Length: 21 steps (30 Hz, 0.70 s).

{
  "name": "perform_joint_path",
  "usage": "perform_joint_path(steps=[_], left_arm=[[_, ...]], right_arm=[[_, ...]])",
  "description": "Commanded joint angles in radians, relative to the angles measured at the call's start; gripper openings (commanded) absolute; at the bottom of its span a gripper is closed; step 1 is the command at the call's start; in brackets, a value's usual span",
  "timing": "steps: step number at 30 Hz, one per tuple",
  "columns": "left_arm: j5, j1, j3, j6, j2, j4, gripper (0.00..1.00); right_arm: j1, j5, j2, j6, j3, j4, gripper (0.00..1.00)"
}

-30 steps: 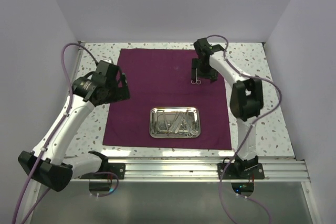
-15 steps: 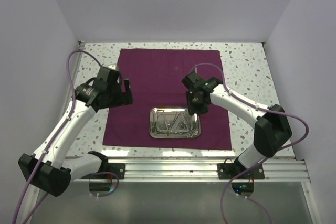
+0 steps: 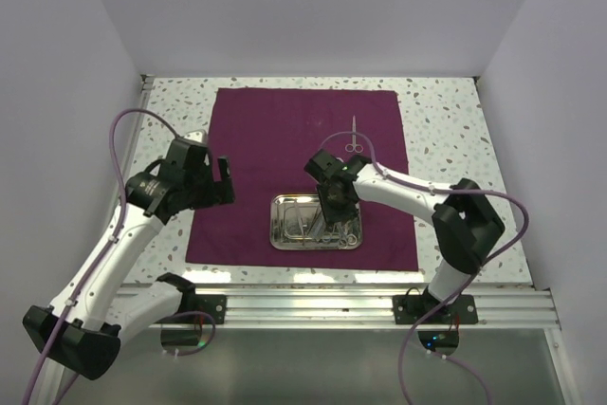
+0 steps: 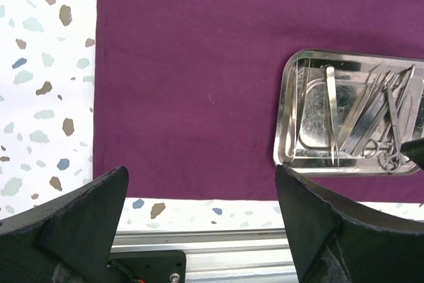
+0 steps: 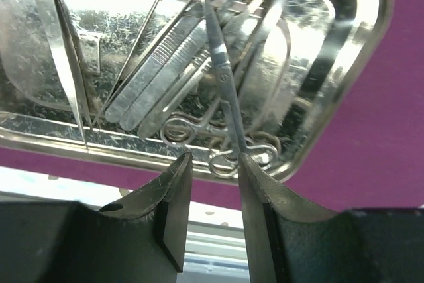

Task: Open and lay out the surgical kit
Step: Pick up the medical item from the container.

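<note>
1. The right gripper [image 5: 213, 158] is down in the steel tray [image 3: 275, 225], tips at the ring handles of the forceps [image 5: 222, 64]. The instruments lie criss-crossed, so the risk I see is hooking two at once, or dragging the tweezers [image 4: 330, 111] along.
2. The tips are short of the near rim. If I lift with a finger catching it, the tray could tilt or skid on the cloth wrap [image 3: 275, 130] and rumple it.
3. A thin steel handle could slip out mid-carry and land across the pair already laid out [image 3: 354, 139] on the far side of the cloth.
4. The right jaws are narrowed to a slim gap. I can't tell whether they're pinching the rings or just straddling them.
5. The left gripper [image 4: 200, 177] is wide open and holds nothing, hovering over the cloth's left side, well apart from the tray.
</note>
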Motion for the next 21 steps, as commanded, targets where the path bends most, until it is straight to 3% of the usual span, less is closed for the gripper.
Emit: perform_joint_path(steps=[1,8,21], left_arm=[[-0.007,0.005,-0.020,0.000,-0.040,0.016,0.95],[-0.029,0.005,-0.041,-0.007,-0.091,-0.022,0.95],[-0.047,0.005,-0.041,-0.015,-0.103,-0.056,0.95]], right_arm=[[0.012,0.016,0.050,0.024,-0.022,0.060,0.37],[0.011,0.041,0.150,0.014,0.013,0.075,0.35],[0.009,0.070,0.130,0.011,0.017,0.069,0.34]])
